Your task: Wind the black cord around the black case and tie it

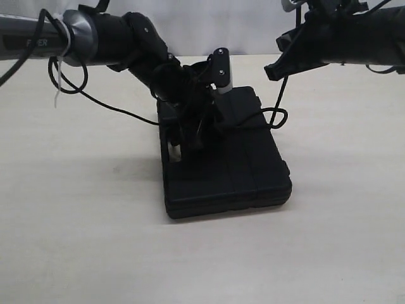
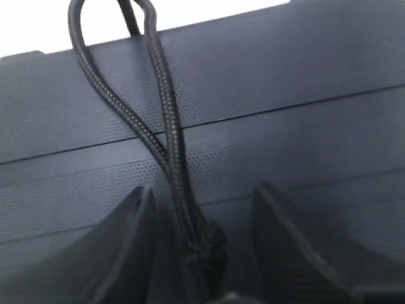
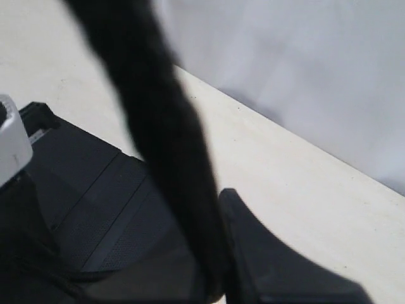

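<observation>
The black cord (image 2: 168, 126) is laid over the black case (image 1: 228, 171) on the desk (image 1: 95, 240), clamped by the right fingers (image 3: 272, 266), with the left fingers (image 2: 126, 234) spread around it. Tying is in hand; pinching is needed next.

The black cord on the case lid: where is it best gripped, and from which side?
Grip the black cord where its two strands lie together next to the knot, coming down from above the black case. They lie flat on its lid, along the gap of the open left tool, so closing likely catches both.
</observation>
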